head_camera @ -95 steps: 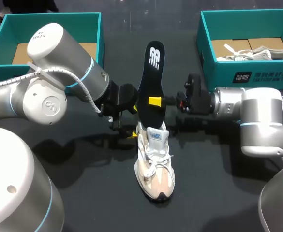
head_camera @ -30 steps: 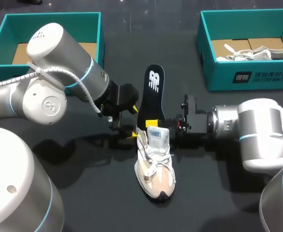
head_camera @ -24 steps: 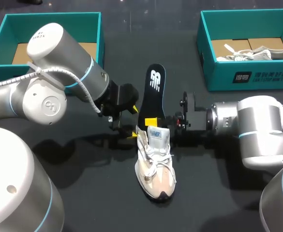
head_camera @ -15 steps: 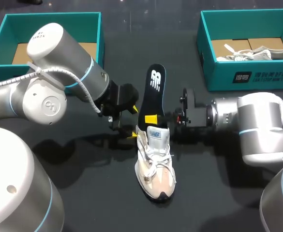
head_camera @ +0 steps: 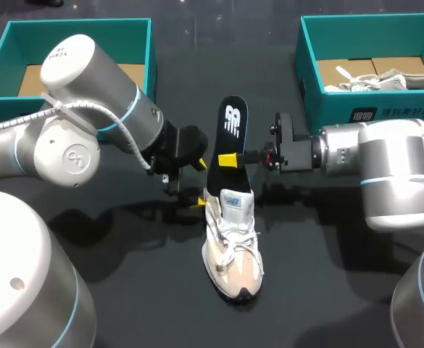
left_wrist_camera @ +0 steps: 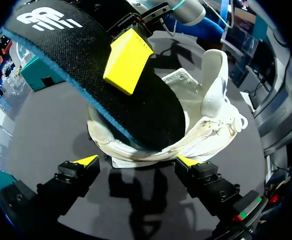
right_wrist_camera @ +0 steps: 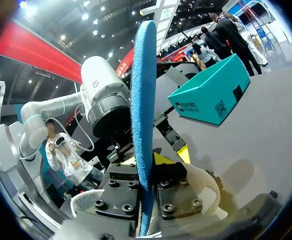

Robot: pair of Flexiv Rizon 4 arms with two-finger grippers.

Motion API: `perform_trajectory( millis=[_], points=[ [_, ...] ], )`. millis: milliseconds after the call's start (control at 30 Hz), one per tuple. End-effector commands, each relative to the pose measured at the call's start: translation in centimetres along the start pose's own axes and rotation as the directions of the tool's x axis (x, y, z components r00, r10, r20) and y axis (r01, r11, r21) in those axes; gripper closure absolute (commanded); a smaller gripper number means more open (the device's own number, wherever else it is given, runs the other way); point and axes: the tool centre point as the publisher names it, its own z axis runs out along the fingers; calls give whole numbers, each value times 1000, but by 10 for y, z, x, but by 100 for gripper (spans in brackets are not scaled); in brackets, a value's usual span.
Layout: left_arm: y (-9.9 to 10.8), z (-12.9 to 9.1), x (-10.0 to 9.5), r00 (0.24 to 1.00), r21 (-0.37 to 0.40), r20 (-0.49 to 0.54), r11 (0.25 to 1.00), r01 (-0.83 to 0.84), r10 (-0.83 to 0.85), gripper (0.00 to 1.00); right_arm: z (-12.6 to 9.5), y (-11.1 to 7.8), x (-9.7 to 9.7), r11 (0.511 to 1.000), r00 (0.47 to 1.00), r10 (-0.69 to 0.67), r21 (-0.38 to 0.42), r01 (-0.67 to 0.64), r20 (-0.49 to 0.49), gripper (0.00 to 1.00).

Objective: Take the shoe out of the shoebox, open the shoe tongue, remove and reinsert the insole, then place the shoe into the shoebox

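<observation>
A pale sneaker (head_camera: 231, 243) stands at the centre of the dark desk (head_camera: 125, 290), toe toward 6 o'clock. At its heel, the left gripper (left_wrist_camera: 137, 162), in from 9 o'clock, has its fingers spread either side, released, with a gap at one tip. A black insole (head_camera: 228, 138) rises from the shoe's opening toward 12 o'clock. The right gripper (head_camera: 230, 159), in from 3 o'clock, grasps it mid-length. A teal shoebox (head_camera: 77, 29) sits at 10 o'clock. Another shoebox (head_camera: 364, 109) at 2 o'clock holds a second shoe (head_camera: 385, 80).

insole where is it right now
Head view, centre: the insole sticks up with its lower end in the shoe, pinched by the right hand.
</observation>
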Motion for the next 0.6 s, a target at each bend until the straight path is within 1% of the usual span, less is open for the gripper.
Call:
perform_trajectory(
  millis=[33, 367, 600],
  points=[
    [-1, 1, 0, 1000, -5, 1, 1000, 0, 0, 0, 2, -3, -5, 1000, 1000, 20, 21, -20, -14, 100],
    [-1, 1, 0, 1000, -5, 1, 1000, 0, 0, 0, 3, -33, -2, 994, 995, 98, 40, -97, -21, 100],
    [-1, 1, 0, 1000, -5, 1, 1000, 0, 0, 0, 3, -55, 1, 981, 984, 180, 68, -181, 10, 100]
  ],
)
